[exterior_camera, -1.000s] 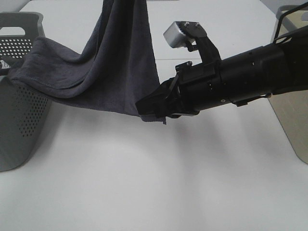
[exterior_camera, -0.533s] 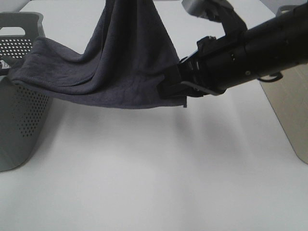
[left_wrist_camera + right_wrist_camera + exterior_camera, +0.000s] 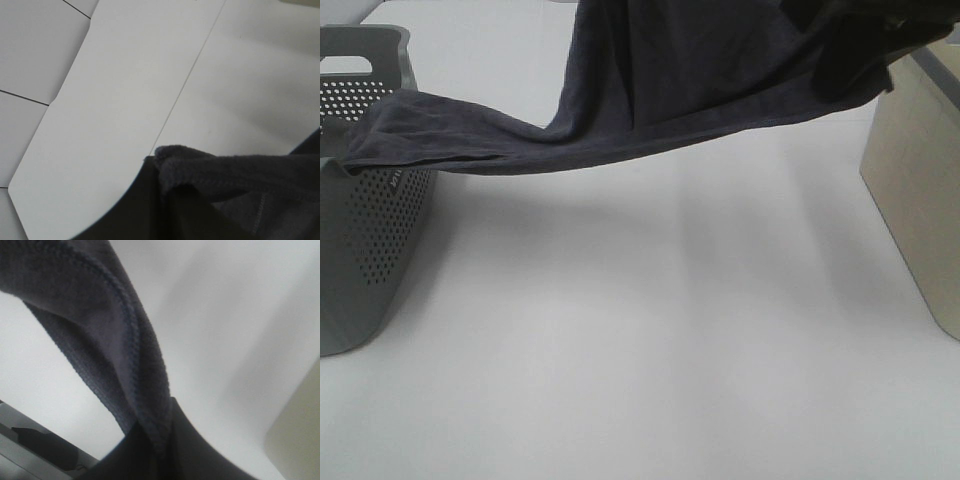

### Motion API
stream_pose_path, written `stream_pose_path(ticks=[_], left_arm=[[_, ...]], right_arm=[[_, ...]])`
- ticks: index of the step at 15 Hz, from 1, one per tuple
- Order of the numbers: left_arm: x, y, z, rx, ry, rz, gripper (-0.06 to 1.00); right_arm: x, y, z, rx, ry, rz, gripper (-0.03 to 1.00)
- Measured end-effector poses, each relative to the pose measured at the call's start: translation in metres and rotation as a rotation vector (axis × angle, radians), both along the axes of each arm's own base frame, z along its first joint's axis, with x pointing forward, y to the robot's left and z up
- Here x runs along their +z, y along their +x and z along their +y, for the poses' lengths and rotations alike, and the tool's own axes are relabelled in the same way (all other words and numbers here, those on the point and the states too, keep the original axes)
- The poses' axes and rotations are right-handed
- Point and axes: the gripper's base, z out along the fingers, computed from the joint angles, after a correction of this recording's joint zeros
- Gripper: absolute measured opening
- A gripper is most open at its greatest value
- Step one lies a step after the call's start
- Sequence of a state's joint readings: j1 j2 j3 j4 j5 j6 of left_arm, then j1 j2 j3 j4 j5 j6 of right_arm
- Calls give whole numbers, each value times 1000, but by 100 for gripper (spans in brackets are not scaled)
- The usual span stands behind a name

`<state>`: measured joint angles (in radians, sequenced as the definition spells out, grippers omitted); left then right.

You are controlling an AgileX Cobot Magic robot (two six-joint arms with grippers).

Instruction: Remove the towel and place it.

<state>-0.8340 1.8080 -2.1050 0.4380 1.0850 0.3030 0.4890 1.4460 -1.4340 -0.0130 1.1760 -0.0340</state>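
Note:
The dark grey towel [image 3: 680, 90] hangs stretched in the air, from the rim of the grey basket [image 3: 360, 250] at the left up to the top right. One end still lies over the basket's rim. In the left wrist view my left gripper [image 3: 160, 182] is shut on a fold of the towel [image 3: 235, 172], high above the white table. In the right wrist view my right gripper [image 3: 160, 442] is shut on the towel's hemmed edge [image 3: 120, 345]. In the exterior view the left gripper is out of frame above. The right one is only a dark shape [image 3: 865, 50] at the top right.
The perforated grey basket stands at the table's left edge. A beige box [image 3: 920, 200] stands at the right edge. The white table [image 3: 640, 340] lies between them under the towel.
My right gripper has risen up and to the right with the towel's corner. The towel has spread out and lifted higher, and the right arm has mostly left the exterior view.

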Motion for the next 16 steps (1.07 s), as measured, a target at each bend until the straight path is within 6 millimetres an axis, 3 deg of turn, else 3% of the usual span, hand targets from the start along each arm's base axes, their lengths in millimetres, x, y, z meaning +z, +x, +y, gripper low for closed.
stream_pose_path(ticks=[4, 7, 10, 16], left_arm=[[12, 3, -10, -3, -205, -76, 0], [24, 7, -14, -61, -232, -224, 0], [39, 9, -17, -119, -238, -400, 0], [58, 11, -15, -164, -104, -691, 0]], right_arm=[[45, 10, -19, -91, -134, -212, 0], [96, 17, -37, -163, -236, -504, 0], [140, 16, -42, -184, -193, -734, 0], [147, 16, -40, -161, -170, -783, 0]])
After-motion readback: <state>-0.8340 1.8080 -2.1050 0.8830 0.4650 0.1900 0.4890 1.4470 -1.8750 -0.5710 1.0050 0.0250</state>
